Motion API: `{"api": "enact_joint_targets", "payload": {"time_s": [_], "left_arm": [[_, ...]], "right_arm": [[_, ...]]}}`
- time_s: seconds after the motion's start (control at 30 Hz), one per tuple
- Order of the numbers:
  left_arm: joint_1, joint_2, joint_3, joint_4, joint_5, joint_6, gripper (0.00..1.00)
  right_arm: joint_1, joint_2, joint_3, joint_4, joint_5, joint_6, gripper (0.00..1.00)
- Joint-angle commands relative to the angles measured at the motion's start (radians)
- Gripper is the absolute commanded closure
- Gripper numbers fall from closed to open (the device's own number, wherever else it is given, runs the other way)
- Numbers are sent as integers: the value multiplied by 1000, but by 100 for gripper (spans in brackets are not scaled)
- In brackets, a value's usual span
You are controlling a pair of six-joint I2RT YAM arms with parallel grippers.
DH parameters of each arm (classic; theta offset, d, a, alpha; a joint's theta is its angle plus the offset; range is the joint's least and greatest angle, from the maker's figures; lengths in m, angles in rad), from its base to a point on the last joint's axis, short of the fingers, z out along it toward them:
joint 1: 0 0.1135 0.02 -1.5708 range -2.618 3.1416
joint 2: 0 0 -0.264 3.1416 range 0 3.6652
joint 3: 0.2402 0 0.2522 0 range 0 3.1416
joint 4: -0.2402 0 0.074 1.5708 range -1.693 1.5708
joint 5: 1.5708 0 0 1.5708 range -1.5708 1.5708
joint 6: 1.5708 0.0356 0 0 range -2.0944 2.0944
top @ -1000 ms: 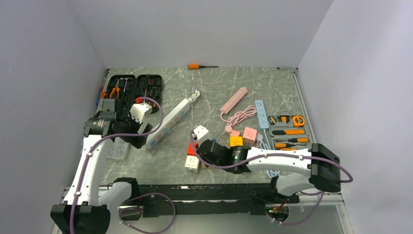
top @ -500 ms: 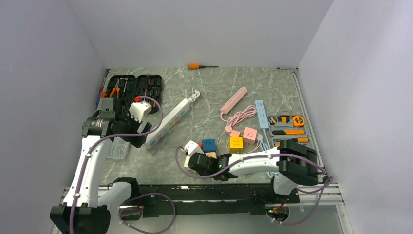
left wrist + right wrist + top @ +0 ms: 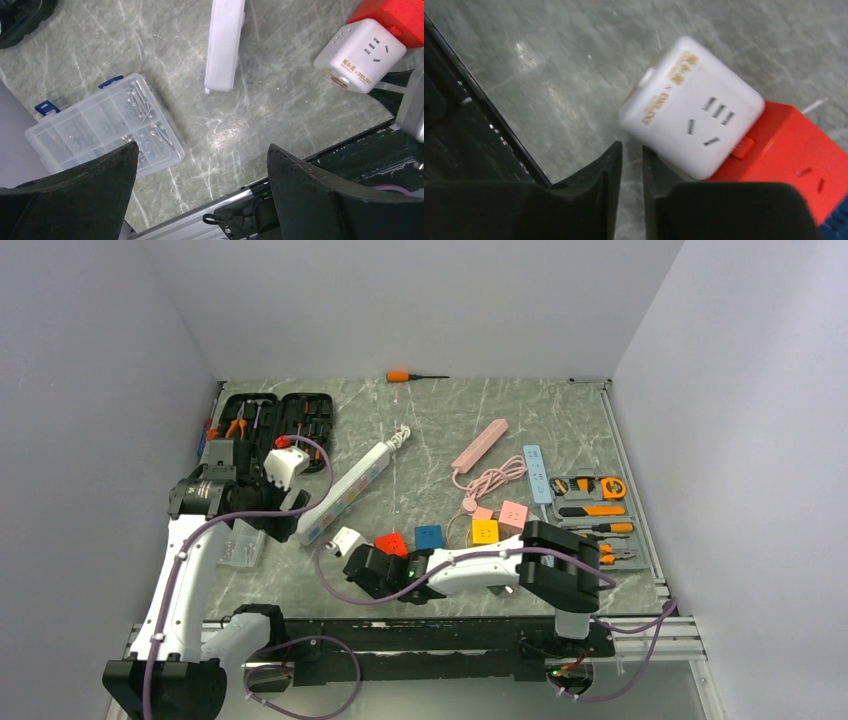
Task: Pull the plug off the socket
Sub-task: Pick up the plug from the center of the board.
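Observation:
A white cube socket (image 3: pixel 689 105) lies on the marble table pressed against a red cube (image 3: pixel 794 155). In the top view the white cube (image 3: pixel 347 540) sits left of the red cube (image 3: pixel 392 543). My right gripper (image 3: pixel 631 147) is slightly open with nothing between its fingers. Its right finger (image 3: pixel 659 170) rests against the white cube's near corner. In the top view the right gripper (image 3: pixel 358 558) is just below that cube. My left gripper (image 3: pixel 202 150) is wide open and empty above bare table. It shows in the top view (image 3: pixel 283 523) to the left. The left wrist view also shows the white cube (image 3: pixel 360 60).
A long white power strip (image 3: pixel 345 490) ends near the left gripper. A clear parts box (image 3: pixel 105 125) lies left. Blue (image 3: pixel 428 536), yellow (image 3: pixel 485 531) and pink (image 3: pixel 513 513) cubes lie right of the red one. A black tool case (image 3: pixel 275 420) sits at back left, a tool tray (image 3: pixel 590 505) at right.
My right arm has swung left along the table's near edge. The white cube has slid left with it, and the red and blue cubes have come into fuller view. The left arm has barely moved.

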Motion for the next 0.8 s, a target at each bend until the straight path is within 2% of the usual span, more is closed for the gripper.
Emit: {"api": "enact_joint_targets", "payload": {"time_s": [0.0,0.2,0.4,0.57,0.67,0.77], "left_arm": [[7,-20,31,20,-32,-4,1],[19,-50,40,33,12,16,1],[26,-40,28,47,49,18,1],[26,-31,38,2,148,50,1],[26,-36,31,0,155,58,1],[26,-51,26,-9,164,70,1]], "right_arm": [[2,64,88,66,-48,-68,71],[-15,86,164,48,-115,-118,52],[-72,-118,120,-15,-251,-213,31],[-221,-247,18,17,-415,-322,21],[-293,-264,-94,143,-467,-394,17],[-338,-233,-134,210,-525,-433,14]]}}
